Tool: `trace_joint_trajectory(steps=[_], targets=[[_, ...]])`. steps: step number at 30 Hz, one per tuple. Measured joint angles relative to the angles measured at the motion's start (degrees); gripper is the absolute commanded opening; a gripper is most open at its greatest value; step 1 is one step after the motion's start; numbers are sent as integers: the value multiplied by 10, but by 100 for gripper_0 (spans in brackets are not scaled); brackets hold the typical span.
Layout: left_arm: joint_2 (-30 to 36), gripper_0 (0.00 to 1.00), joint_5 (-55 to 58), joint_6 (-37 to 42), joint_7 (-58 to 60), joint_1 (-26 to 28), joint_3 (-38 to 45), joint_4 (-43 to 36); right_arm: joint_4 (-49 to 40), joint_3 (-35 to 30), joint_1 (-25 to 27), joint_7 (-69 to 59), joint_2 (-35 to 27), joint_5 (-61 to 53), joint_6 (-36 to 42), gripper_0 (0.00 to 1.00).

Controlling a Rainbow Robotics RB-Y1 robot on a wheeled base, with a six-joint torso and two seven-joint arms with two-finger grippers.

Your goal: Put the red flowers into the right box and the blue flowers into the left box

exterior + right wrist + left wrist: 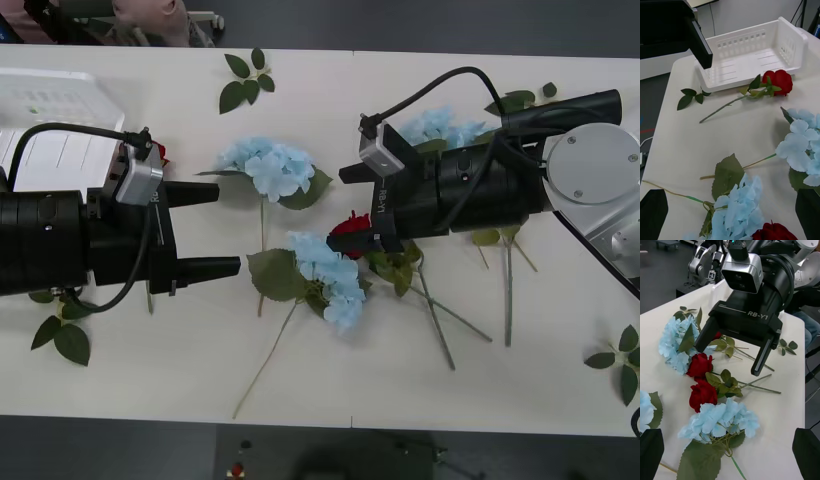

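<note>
Front view, left to right: the large shallow white plastic left box [60,95] with its slotted floor sits at the table's far left corner. Just in front of that box hangs the black left gripper [215,230], fingers spread wide and holding nothing. Past its fingertips, farther from the box, lie two pale sky-blue hydrangea clusters, the blue flowers [268,167], with green leaves on the white table [330,390]. Next comes the black right gripper [352,208], jaws wide apart and empty, poised over deep-red artificial roses, the red flowers [351,228]. One more red rose [779,81] lies beside the box's right wall. Left wrist view shows "RB-Y1" printed on the right gripper's body.
</note>
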Motion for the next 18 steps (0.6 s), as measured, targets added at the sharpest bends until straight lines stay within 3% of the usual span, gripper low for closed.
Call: trace_joint_trajectory(steps=[18], targets=[[-3, 100, 4, 0, 0, 1, -5, 0, 9, 9, 20, 0, 0, 1, 1, 100]])
